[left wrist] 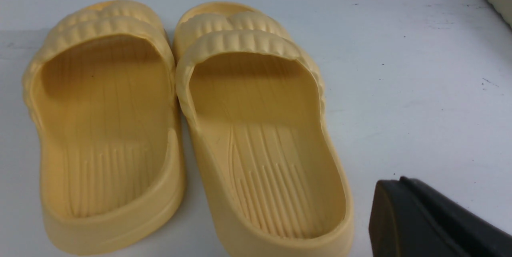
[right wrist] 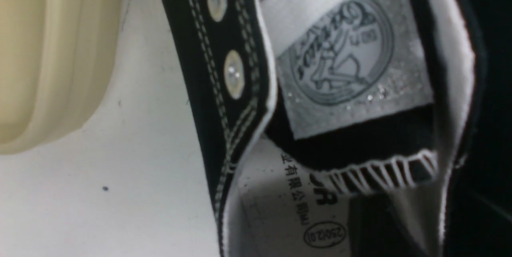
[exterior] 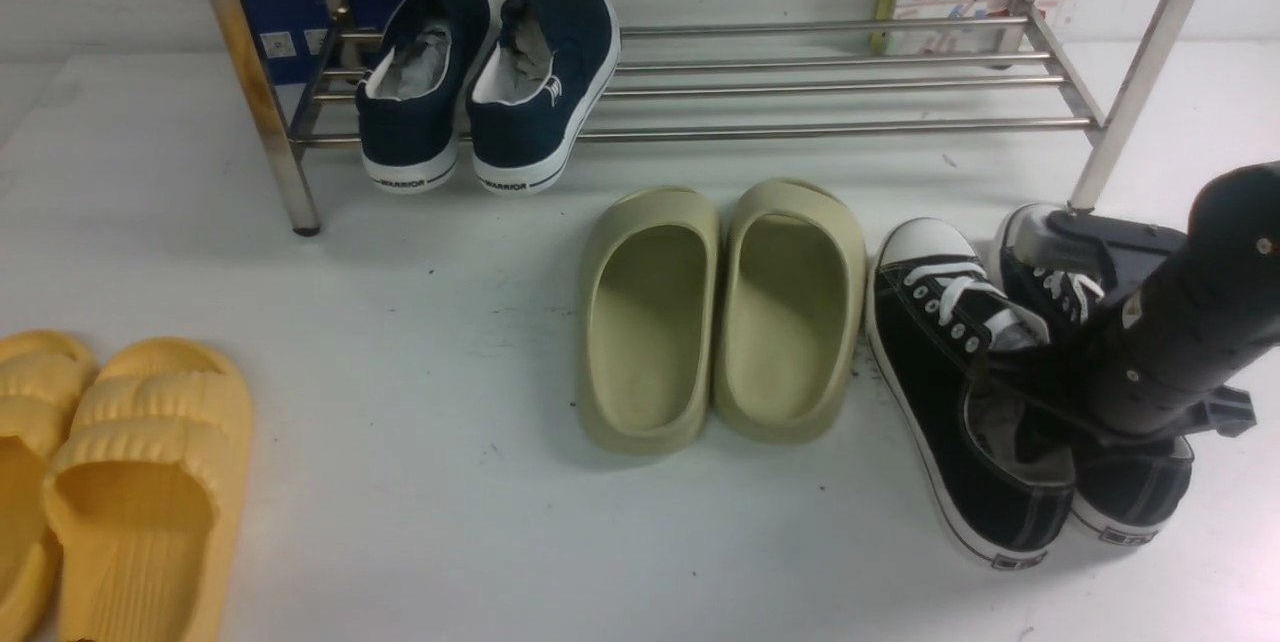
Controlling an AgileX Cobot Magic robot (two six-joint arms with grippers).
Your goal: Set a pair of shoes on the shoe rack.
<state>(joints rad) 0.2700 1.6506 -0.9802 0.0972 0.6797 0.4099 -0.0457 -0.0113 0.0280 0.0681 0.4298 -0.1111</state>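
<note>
Right arm [exterior: 1190, 312]: black, enters at the right edge of the front view and slants down to the left, wrist low in the lower right of the frame. Right gripper [exterior: 1020, 392]: pointed down and left, tips lost in dark surroundings; spacing of jaws not readable in either view. Left gripper [left wrist: 400, 217]: outside the front view; shows only as a black tip in the lower right corner of the left wrist view, jaws shut.
</note>
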